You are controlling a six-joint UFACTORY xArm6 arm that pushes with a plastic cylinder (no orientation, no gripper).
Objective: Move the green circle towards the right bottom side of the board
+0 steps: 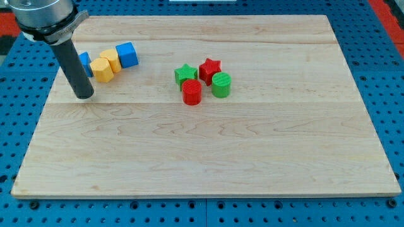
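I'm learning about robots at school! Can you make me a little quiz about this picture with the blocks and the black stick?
1. True or false: my tip is touching the green circle.
2. Which block sits closest to the green circle? A) the blue cube B) the red star C) the yellow block
3. Fill in: the red circle lies just below the green ____.

Key:
1. False. My tip stands far off at the view's left, beside the yellow and blue blocks.
2. B, the red star, just up and left of it.
3. star
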